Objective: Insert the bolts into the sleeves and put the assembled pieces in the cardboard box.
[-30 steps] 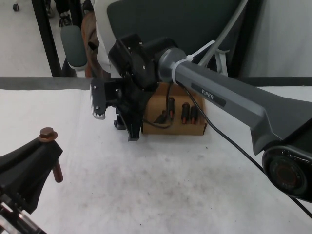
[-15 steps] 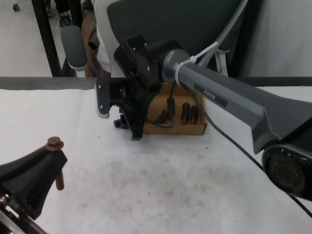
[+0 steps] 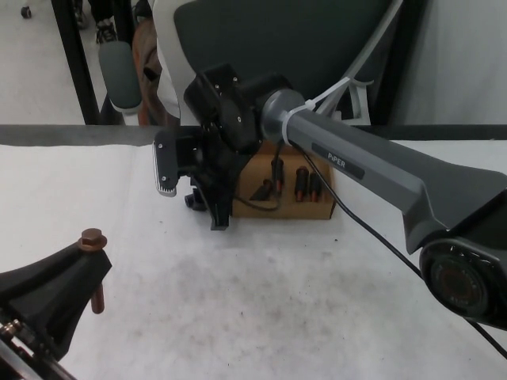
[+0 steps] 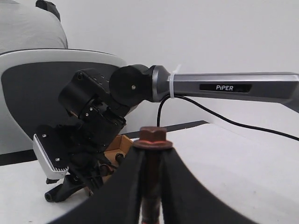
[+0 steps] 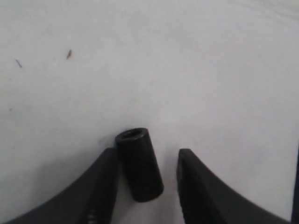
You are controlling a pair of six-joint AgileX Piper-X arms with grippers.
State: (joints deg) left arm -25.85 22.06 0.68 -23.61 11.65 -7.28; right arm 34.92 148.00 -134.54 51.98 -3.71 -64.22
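Observation:
My left gripper [image 3: 89, 273] is at the near left of the bench, shut on a copper bolt [image 3: 93, 239] held upright with its hex head on top. In the left wrist view the bolt [image 4: 153, 137] stands between the black fingers [image 4: 126, 177]. My right gripper [image 3: 206, 207] points down at the bench just left of the cardboard box [image 3: 285, 207]. Its fingers are open on either side of a black sleeve [image 5: 139, 163], which lies on the white cloth and leans against one finger [image 5: 105, 179]. Several assembled pieces [image 3: 301, 182] stand in the box.
The right arm [image 3: 372, 170] crosses the bench from the right, with a black cable [image 3: 364, 229] hanging below it. A chair [image 3: 261, 39] stands behind the far edge. The white cloth [image 3: 277, 301] in the middle and front has open room.
My left gripper has carried the bolt a little to the right and nearer the front. The right gripper has shifted slightly beside the box and stays open.

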